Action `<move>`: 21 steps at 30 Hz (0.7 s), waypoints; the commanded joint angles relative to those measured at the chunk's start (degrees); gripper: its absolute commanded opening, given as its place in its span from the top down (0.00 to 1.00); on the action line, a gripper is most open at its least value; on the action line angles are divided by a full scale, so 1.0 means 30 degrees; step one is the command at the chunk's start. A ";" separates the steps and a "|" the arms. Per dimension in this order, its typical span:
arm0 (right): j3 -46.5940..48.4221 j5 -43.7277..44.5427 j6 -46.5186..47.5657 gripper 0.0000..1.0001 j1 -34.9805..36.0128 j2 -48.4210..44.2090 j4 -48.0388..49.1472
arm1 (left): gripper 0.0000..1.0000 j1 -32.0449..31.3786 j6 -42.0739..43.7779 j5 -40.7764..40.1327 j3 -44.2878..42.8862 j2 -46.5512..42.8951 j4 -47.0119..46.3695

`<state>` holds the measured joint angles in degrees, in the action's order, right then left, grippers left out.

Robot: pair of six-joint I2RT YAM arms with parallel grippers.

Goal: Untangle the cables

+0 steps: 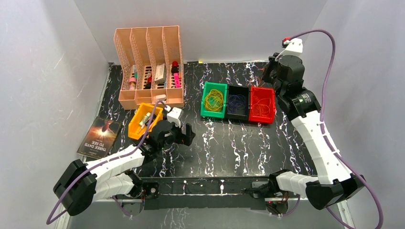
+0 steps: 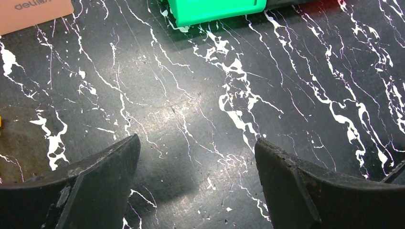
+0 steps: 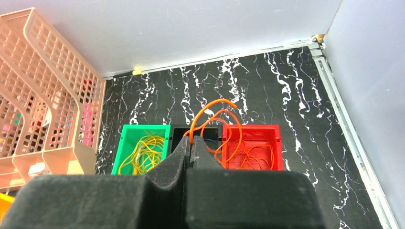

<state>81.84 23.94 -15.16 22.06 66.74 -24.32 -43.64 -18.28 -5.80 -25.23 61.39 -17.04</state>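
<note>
Jaws of the right gripper are pressed tight together, and a thin orange cable loop comes out from between their tips. It arches up and over to the right, then drops into the red bin, where more orange-red cables lie in a loose heap. The gripper hangs above the row of three bins, roughly over the black bin in the middle. The top view shows blue cables in that black bin. The green bin on the left end holds the yellow cables. All three bins touch side by side on the black marbled table, towards its far edge.

The left gripper stands wide apart with nothing between its fingers, only bare tabletop below. It sits low over the table, well short of the green bin, whose near wall shows at the top of the left wrist view.

Just beside the left arm's wrist is an orange-yellow bin with small items inside. Behind it stands a peach file rack with four slots holding assorted objects. A book lies flat at the table's left edge.
</note>
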 commanded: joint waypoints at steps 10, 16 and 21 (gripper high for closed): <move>-0.3230 -0.1985 -0.0597 1.00 -0.2689 0.0421 0.2901 | 0.11 -0.0018 -0.0300 0.0053 -0.0565 -0.0104 0.0391; -0.5854 -0.2908 -0.1230 1.00 -0.3815 0.1001 0.3892 | 0.11 -0.0030 -0.0278 0.0170 -0.0948 0.0560 0.0620; -0.6682 -0.3104 -0.1780 1.00 -0.4366 0.1134 0.4561 | 0.11 -0.0015 -0.0150 0.0359 -0.1204 0.0781 0.0523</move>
<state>62.17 15.79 -18.57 10.07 71.31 -16.71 -43.64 -19.09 -5.48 -26.30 63.90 -15.75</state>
